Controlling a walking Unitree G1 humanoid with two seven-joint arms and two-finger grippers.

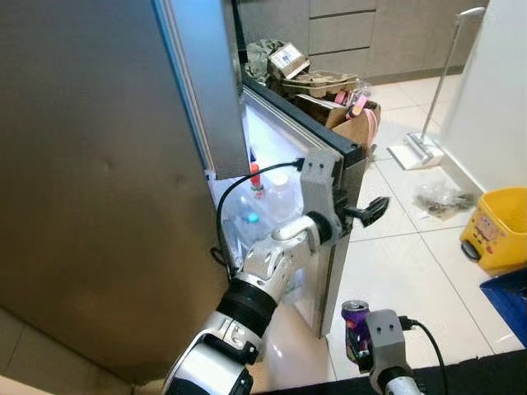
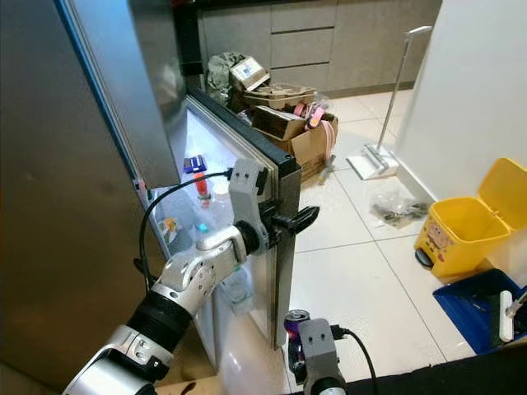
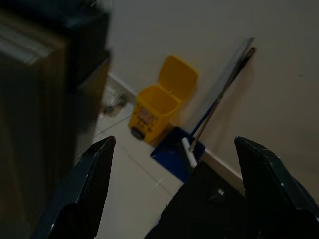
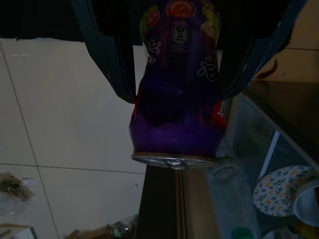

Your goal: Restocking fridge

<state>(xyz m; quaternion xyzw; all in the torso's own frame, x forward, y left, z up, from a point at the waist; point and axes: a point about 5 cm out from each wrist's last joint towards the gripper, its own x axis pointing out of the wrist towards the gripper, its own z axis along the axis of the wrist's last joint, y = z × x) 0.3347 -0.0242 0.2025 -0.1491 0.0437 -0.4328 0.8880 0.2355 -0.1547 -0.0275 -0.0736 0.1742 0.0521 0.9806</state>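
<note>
The fridge door (image 1: 333,177) stands ajar, with a lit interior (image 1: 268,202) holding clear bottles, one of them red-capped (image 1: 256,177). My left arm reaches forward, and its gripper (image 1: 367,211) is open at the door's outer edge. In the left wrist view the fingers (image 3: 94,184) are spread wide with the door edge beside one of them. My right gripper (image 1: 360,337) is well above the floor, shut on a purple drink can (image 1: 355,319). The right wrist view shows the can (image 4: 177,104) clamped between both fingers.
A yellow pedal bin (image 1: 500,226) and a blue dustpan (image 1: 512,300) stand on the tiled floor to the right. A mop (image 1: 424,148) leans on the white wall. Cardboard boxes (image 1: 329,90) pile up behind the door. A plastic bag (image 1: 440,197) lies on the tiles.
</note>
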